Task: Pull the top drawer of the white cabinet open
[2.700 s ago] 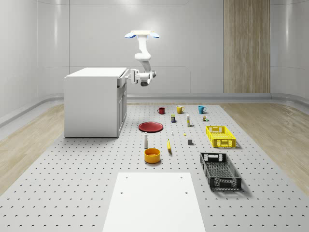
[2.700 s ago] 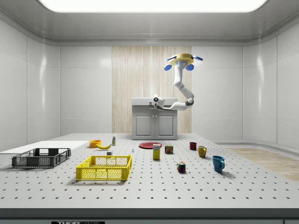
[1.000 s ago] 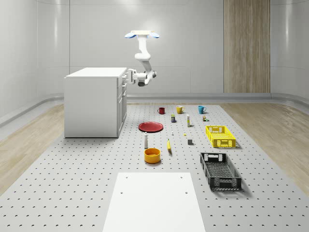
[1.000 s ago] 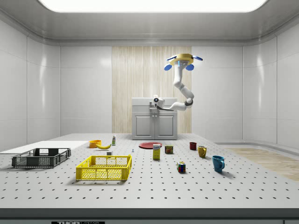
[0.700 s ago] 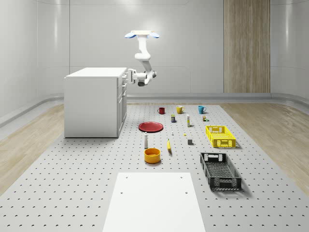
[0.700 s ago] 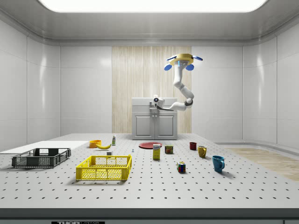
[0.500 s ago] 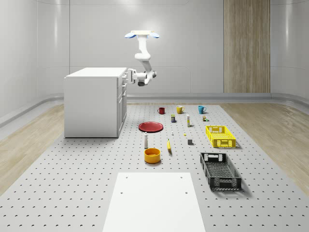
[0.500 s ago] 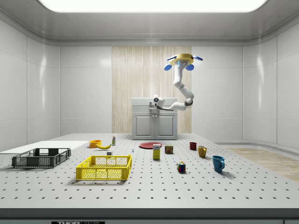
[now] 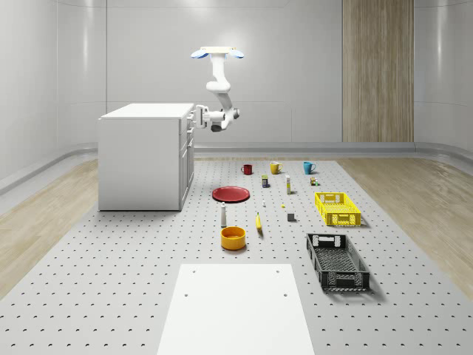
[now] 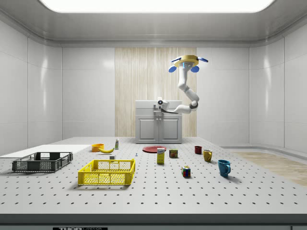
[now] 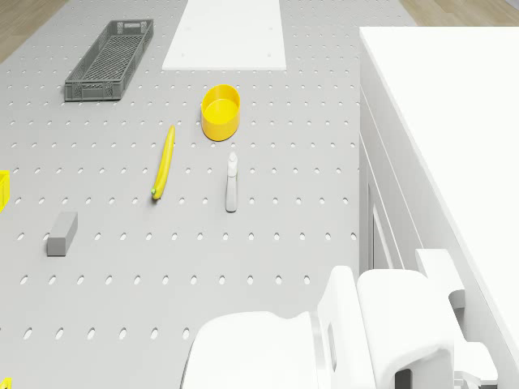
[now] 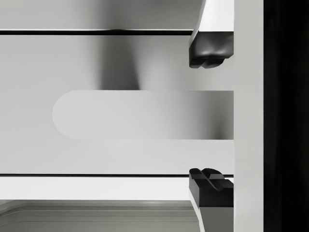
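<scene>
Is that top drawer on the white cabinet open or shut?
Shut: the top drawer front sits flush with the white cabinet face, and the gripper straddles its handle, fingers apart.

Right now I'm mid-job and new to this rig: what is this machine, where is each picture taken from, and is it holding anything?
It is a flying drone with a white arm hanging below it, ending in a two-finger pincer. The drone hovers beside the white cabinet, with the pincer at the top drawer's front. Two pictures come from fixed cameras: one looks down on the whole floor, one from the side. One looks down from the drone's body. The last looks along the pincer: its dark fingertips stand apart, either side of the long drawer handle, not closed on it. So nothing is held yet. On the floor lie a red plate, mugs, a banana, a yellow bowl and two crates.
</scene>
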Tool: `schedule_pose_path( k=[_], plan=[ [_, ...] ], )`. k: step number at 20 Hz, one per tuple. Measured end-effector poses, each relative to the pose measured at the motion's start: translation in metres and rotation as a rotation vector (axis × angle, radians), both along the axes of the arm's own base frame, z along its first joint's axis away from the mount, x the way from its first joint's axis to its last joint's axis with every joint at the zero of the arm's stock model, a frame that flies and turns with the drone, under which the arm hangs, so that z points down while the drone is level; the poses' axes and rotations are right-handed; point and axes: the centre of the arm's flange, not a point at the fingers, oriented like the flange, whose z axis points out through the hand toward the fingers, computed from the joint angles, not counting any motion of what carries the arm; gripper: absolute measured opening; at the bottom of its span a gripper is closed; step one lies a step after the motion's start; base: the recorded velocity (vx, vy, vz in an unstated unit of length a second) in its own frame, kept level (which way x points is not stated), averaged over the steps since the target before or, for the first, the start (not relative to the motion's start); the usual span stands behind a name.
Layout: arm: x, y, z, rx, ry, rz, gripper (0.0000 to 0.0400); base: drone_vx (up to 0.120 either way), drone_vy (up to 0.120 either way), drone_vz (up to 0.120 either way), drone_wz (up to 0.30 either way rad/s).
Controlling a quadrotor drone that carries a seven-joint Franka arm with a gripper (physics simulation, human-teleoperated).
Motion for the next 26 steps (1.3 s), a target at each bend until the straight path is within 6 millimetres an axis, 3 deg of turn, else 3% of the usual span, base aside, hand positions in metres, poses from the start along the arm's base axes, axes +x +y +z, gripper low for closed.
schedule_pose_path(
  k=[2,6,10,15,19,26],
  plan=[
    [0.0000,0.0000,0.0005,0.000,0.000,0.000,0.0305,0.000,0.000,0.000,0.000],
    [0.0000,0.0000,0.0010,0.000,0.000,0.000,0.0185,0.000,0.000,0.000,0.000],
    [0.0000,0.0000,0.0012,0.000,0.000,0.000,0.0134,0.000,0.000,0.000,0.000],
    [0.0000,0.0000,0.0013,0.000,0.002,0.000,0.0113,0.000,0.000,0.000,0.000],
    [-0.0006,-0.0006,0.0042,-0.008,0.016,0.001,0.0129,0.000,0.000,0.000,0.000],
    [-0.0002,-0.0043,0.0020,-0.002,0.023,0.000,0.0113,0.000,0.000,0.000,0.000]
  ],
)
